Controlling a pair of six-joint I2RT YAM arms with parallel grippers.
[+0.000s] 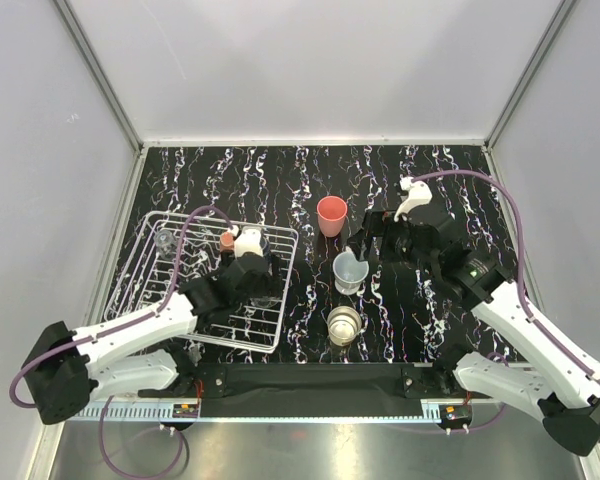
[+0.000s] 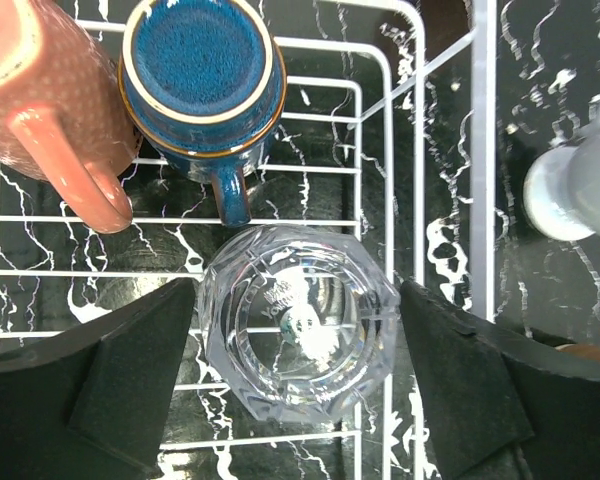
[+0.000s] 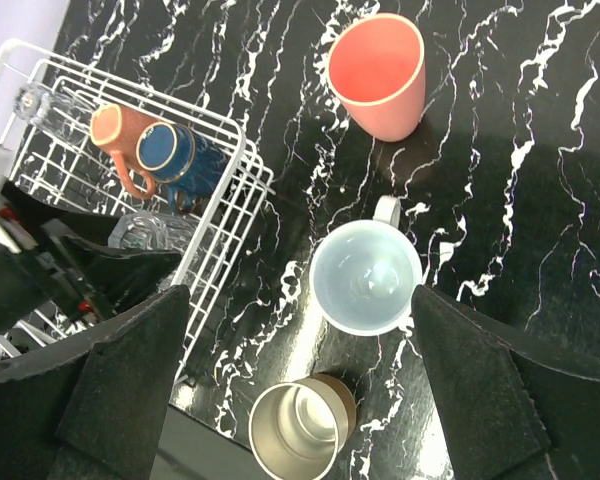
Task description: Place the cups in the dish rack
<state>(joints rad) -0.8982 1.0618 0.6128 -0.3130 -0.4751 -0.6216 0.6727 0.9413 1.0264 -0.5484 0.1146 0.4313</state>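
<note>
1. Dish rack (image 1: pixel 288 290): white wire, on the left part of the black marbled table (image 1: pixel 430 180).
2. Clear glass (image 2: pixel 280 370): in the rack, near its right rim, between the left gripper's fingers.
3. Left gripper (image 2: pixel 298 300): over the rack, one finger close against each side of this glass; I cannot tell whether they press it or stand just clear.
4. Dark blue cup (image 2: pixel 200 70): in the rack, its handle pointing at the clear glass.
5. Salmon mug (image 2: pixel 40 90): in the rack, against the blue cup.
6. Second clear glass (image 1: pixel 165 240): in the rack's far left corner.
7. Coral-red tumbler (image 3: pixel 380 80): upright on the table, right of the rack.
8. Pale blue-white mug (image 3: pixel 365 278): upright on the table, nearer than the tumbler.
9. Beige cup (image 3: pixel 295 425): upright on the table, nearest the arms.
10. Right gripper (image 3: pixel 300 300): above the pale mug, fingers spread wide, holding nothing.
</note>
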